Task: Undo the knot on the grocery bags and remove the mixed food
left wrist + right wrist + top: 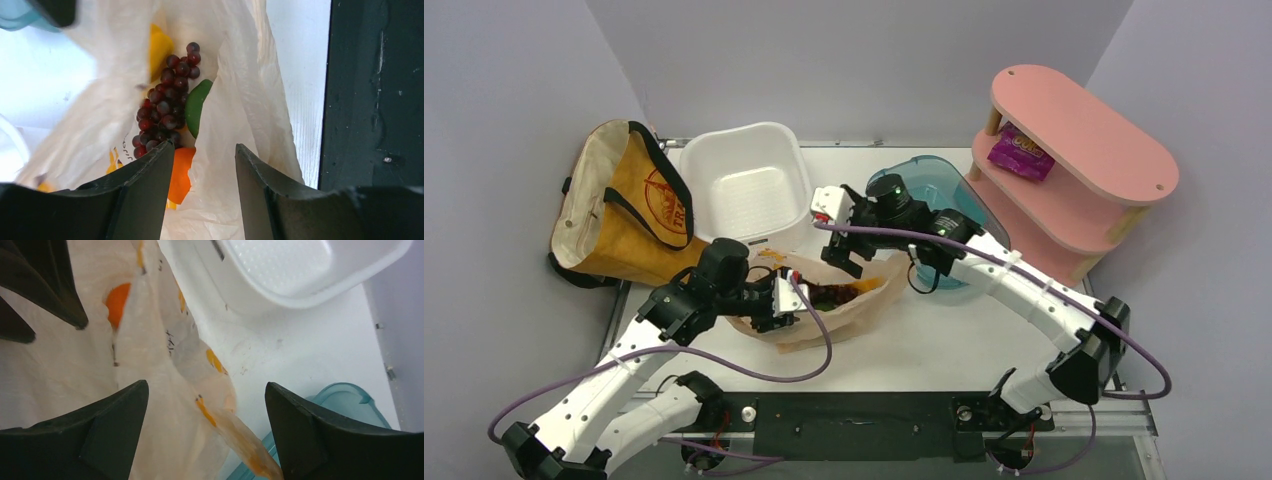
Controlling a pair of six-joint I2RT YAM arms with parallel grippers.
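Note:
The peach plastic bag (pixel 849 300) lies mouth-open at the table's middle. The mustard canvas tote (pixel 624 205) slumps at the back left. Inside the plastic bag I see dark red grapes (pixel 167 107), a green fruit (pixel 197 107), an orange (pixel 180 172) and a bit of yellow pepper (pixel 160 47). My left gripper (pixel 205 146) stands half open astride the bag's near wall, one finger inside the mouth. My right gripper (pixel 206 384) is wide open over the bag's far rim. A loose loop handle (pixel 235 435) lies between its fingers, gripped by neither.
A white tub (pixel 746 185) stands behind the bag, and a teal tub (pixel 944 200) sits under the right arm. A pink two-tier shelf (pixel 1074 160) at the back right holds a purple packet (pixel 1020 155). The black front rail (pixel 375 100) runs close to the bag.

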